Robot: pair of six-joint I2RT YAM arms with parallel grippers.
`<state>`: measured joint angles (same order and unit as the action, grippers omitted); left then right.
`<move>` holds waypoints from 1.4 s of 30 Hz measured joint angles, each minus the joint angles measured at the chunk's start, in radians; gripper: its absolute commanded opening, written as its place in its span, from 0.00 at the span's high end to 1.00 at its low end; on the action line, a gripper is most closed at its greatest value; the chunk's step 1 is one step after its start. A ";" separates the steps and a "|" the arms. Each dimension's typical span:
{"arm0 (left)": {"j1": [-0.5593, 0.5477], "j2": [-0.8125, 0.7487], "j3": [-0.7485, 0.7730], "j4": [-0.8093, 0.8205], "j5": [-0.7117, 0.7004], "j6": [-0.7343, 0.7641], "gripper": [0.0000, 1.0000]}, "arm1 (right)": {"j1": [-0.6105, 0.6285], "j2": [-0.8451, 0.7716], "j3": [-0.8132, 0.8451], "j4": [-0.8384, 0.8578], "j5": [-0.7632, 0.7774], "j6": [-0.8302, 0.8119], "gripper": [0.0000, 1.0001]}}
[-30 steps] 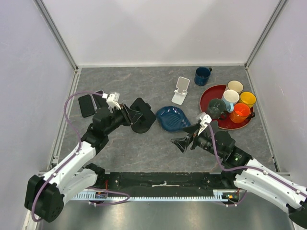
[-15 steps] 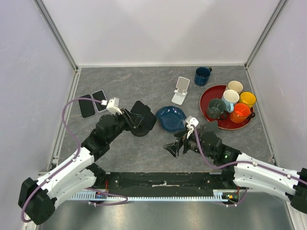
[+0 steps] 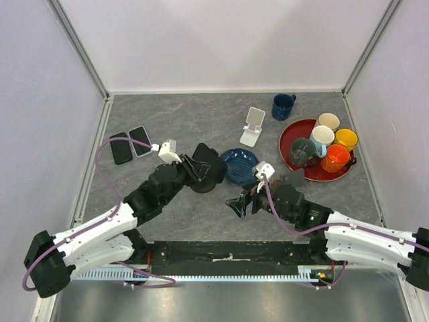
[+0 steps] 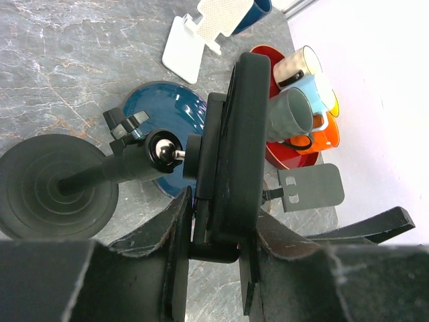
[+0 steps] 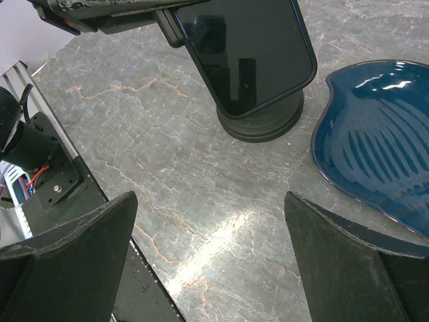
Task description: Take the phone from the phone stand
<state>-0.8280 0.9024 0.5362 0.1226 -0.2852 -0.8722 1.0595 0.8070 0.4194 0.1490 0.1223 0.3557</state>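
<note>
Top view: the left jaws meet the black phone stand point(image 3: 210, 180); the right jaws sit nearby. Left wrist: jaws clamped on the phone point(image 4: 248, 114), seated in the stand. Right wrist: jaws wide apart, empty. Lifting could drag the unbraced stand over.

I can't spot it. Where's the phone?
Top view, left of centre: the phone sits in the black stand beside the blue dish, pinched by the left gripper.

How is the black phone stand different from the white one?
The black round-based phone stand holds a dark phone; the white folding phone stand is empty. The black one has a stalk and ball joint; the white one is flat plates. Both stand on the grey table beside the blue dish.
</note>
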 measured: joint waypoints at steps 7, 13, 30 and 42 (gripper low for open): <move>-0.026 -0.012 0.000 -0.017 -0.055 -0.015 0.94 | 0.019 0.011 0.013 -0.013 0.027 -0.002 0.02; -0.034 -0.043 -0.014 -0.031 -0.067 -0.030 0.83 | 0.035 0.026 0.015 -0.016 0.042 0.000 0.02; -0.038 -0.101 -0.033 -0.122 -0.069 -0.040 0.25 | 0.091 -0.020 0.012 -0.016 0.093 0.035 0.02; -0.035 -0.246 0.039 -0.297 -0.053 0.044 0.04 | 0.097 -0.094 0.011 -0.093 0.117 0.043 0.02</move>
<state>-0.8631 0.6559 0.5747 -0.1741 -0.3378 -0.8280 1.1568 0.7128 0.4305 0.0563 0.2390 0.3992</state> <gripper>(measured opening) 0.929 0.982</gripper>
